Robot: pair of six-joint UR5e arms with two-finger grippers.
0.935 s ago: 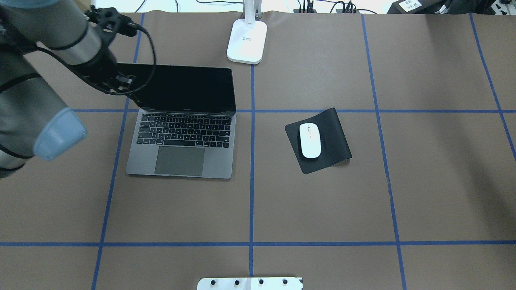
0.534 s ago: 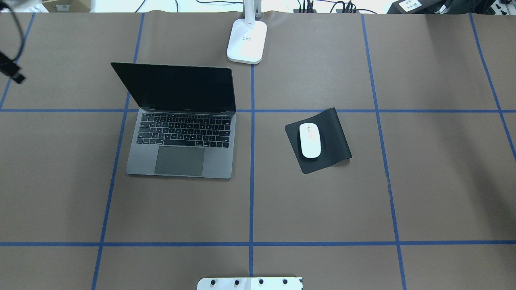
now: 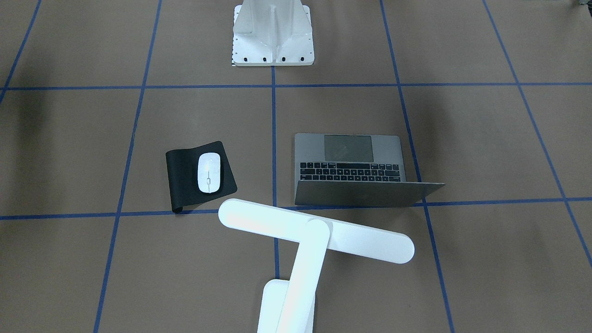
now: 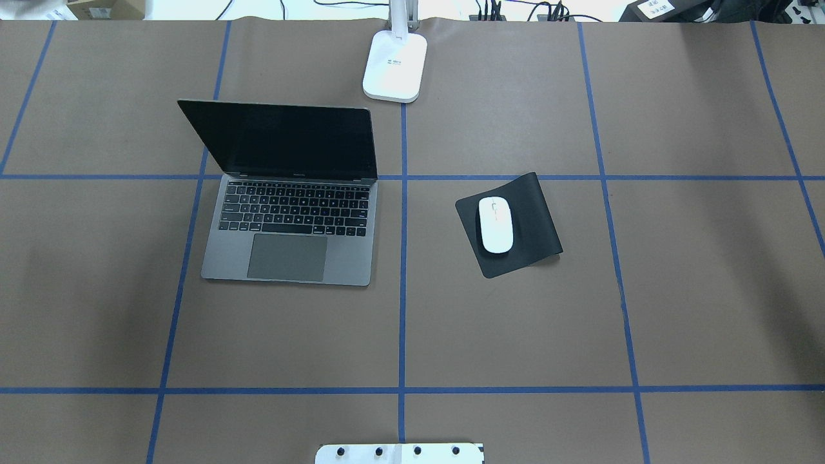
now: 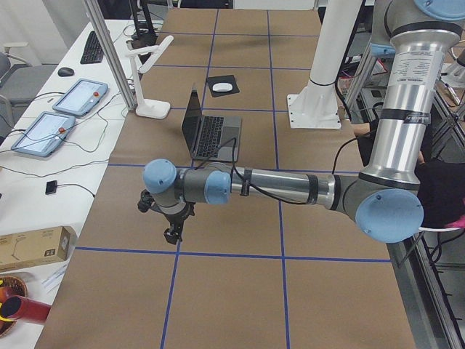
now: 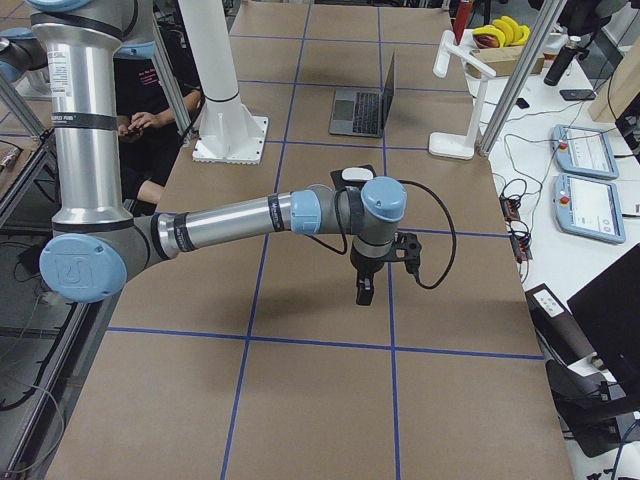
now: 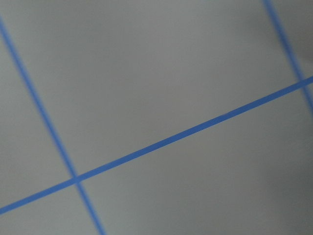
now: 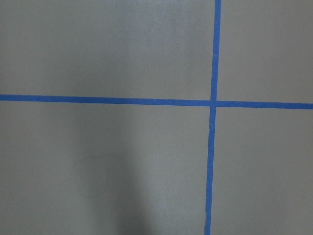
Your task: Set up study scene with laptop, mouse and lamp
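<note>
Left end effector (image 5: 172, 234) and right end effector (image 6: 364, 292) hang above the worktop (image 4: 515, 335); open or closed, I cannot tell. The laptop (image 4: 288, 225) stands open, the mouse (image 4: 495, 224) on a black pad (image 4: 535, 219) beside it, the lamp (image 3: 316, 236) behind both

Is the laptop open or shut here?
Open: the laptop shows its keyboard and trackpad, with the dark screen raised behind them.

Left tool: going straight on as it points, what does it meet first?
Probably bare table near a tape crossing: the left tool points down, and its wrist view shows nothing else.
</note>
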